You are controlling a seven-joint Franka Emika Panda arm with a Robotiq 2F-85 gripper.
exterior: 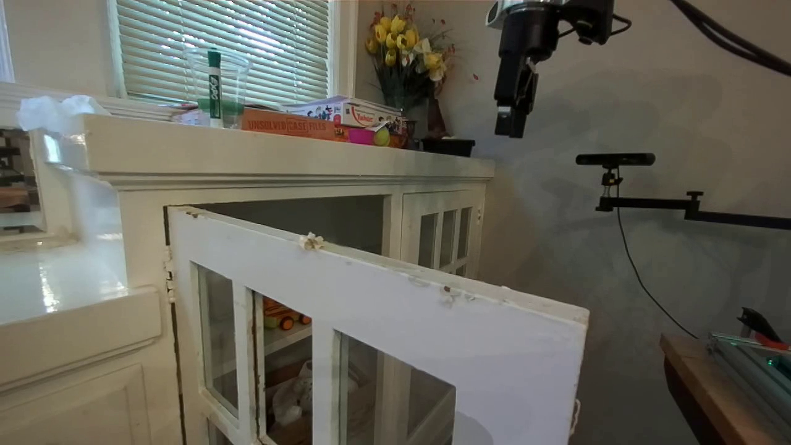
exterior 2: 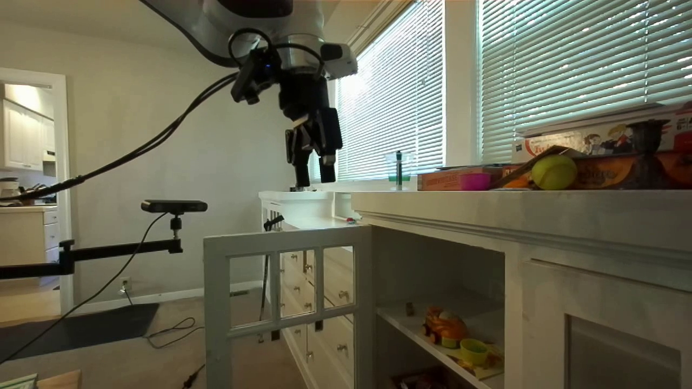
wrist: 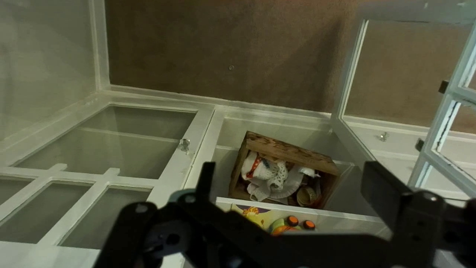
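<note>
Foremost in the wrist view, the black gripper (wrist: 290,182) has its two fingers spread wide, with nothing held between them. In both exterior views it hangs fingers down, higher than the white cabinet door (exterior: 395,309) and apart from it. That door, divided into glazed panes, stands swung out from the cabinet (exterior: 290,154); the neighbouring door (exterior: 442,198) is closed. Inside, a shelf (exterior 2: 416,336) bears an orange toy vehicle (exterior 2: 446,327), with a yellow-green cup (exterior 2: 473,351) just beside it. Below the shelf sits a wooden box (wrist: 293,150), set askew and containing white lacy articles (wrist: 273,180). On top of the cabinet, an upright green marker (exterior: 214,86) overlaps a clear cup (exterior: 238,93); whether it stands inside or in front cannot be told. An orange box (exterior: 287,125) lettered "Unsolved Case Files" lies near them; farther along are a white game box (exterior: 361,113), a tennis ball (exterior 2: 554,172) and a pink tub (exterior 2: 476,181). Yellow flowers (exterior: 401,42) rise behind these. A black camera (exterior: 615,159) is mounted on a bracket (exterior: 655,203), well apart from the gripper.
</note>
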